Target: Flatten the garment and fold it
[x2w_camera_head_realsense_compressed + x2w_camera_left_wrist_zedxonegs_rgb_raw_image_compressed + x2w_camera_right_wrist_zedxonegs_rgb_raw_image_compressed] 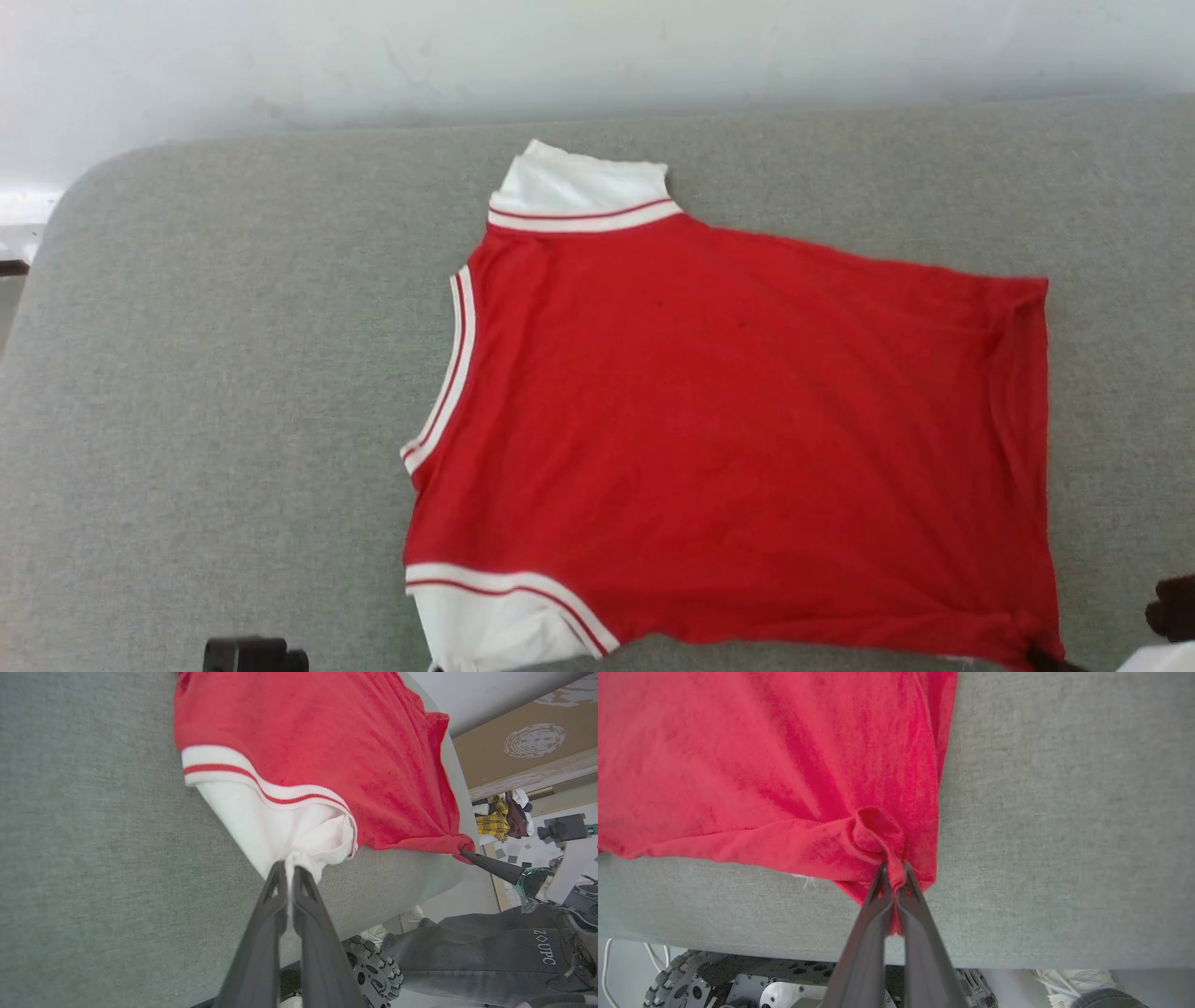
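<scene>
The red garment [728, 429] lies spread on the grey table [215, 392], plain side up, collar to the left, one white sleeve [583, 187] at the far side and one [485, 625] at the near edge. In the left wrist view my left gripper [290, 870] is shut on the bunched cuff of the near white sleeve [275, 826]. My right gripper [893, 870] is shut on the puckered near corner of the red hem [878, 833]; its dark fingers [486, 864] reach that corner in the left wrist view too. The lettering is hidden.
The table's near edge [738, 947] runs just below both grips. Under it sit the robot's wheeled base [677, 980] and a person's grey trouser leg [490, 956] and shoe [1078, 982]. A pale wall [597, 56] backs the table.
</scene>
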`<state>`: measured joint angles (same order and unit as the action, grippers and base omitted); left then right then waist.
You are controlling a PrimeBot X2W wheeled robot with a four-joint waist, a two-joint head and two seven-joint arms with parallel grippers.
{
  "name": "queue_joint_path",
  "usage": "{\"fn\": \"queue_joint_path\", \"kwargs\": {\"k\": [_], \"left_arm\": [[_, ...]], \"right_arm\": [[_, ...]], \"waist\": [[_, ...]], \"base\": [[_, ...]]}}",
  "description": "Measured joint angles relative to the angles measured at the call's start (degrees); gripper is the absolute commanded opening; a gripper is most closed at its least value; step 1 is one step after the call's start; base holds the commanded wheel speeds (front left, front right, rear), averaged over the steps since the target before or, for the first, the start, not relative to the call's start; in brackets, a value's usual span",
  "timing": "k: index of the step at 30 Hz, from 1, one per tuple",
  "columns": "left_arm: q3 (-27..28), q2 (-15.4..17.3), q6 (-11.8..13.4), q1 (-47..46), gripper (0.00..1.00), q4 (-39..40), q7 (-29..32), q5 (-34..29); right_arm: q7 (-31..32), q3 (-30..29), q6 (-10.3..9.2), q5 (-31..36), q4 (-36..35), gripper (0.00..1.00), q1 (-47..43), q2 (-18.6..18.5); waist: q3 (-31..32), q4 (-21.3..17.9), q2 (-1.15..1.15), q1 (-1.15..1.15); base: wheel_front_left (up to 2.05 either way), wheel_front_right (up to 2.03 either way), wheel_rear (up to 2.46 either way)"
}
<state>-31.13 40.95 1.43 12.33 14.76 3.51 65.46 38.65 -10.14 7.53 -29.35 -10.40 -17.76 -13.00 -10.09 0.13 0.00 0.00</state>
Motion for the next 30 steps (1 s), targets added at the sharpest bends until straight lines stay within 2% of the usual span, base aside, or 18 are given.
{"fn": "queue_joint_path", "kwargs": {"k": [8, 13, 20, 25, 30], "left_arm": [[-0.57, 0.79, 0.81, 4.43, 0.0, 2.94, 0.83, 2.9], [0.78, 1.96, 1.27, 5.54, 0.0, 4.6, -0.47, 3.02], [3.98, 3.33, 1.68, 4.06, 0.0, 6.67, -3.52, 0.48], [5.59, 3.85, 1.63, -1.13, 0.0, 6.87, -5.31, -3.87], [5.88, 3.34, 0.03, -8.37, 0.0, 5.38, -5.64, -6.99]], "right_arm": [[6.1, -2.32, 0.0, -2.05, -3.49, 0.0, -4.69, 2.15], [5.99, -4.03, 0.0, -2.43, -5.95, 0.0, -5.75, 2.33], [-0.65, -4.02, 0.0, -1.82, -7.17, 0.0, -2.97, 0.42], [-6.34, -2.42, 0.0, -0.55, -6.41, 0.0, 0.85, -1.43], [-10.35, 0.07, 0.0, 0.92, -4.07, 0.0, 6.13, -2.82]], "waist": [[1.96, 0.15, 0.0, 0.0], [3.26, 0.12, 0.0, 0.0], [2.94, -0.37, 0.0, 0.01], [1.38, -0.7, 0.0, 0.01], [-1.16, -1.19, 0.0, 0.01]], "base": [[0.0, 0.0, 0.0], [0.0, 0.0, 0.0], [0.0, 0.0, 0.0], [0.0, 0.0, 0.0], [0.0, 0.0, 0.0]]}}
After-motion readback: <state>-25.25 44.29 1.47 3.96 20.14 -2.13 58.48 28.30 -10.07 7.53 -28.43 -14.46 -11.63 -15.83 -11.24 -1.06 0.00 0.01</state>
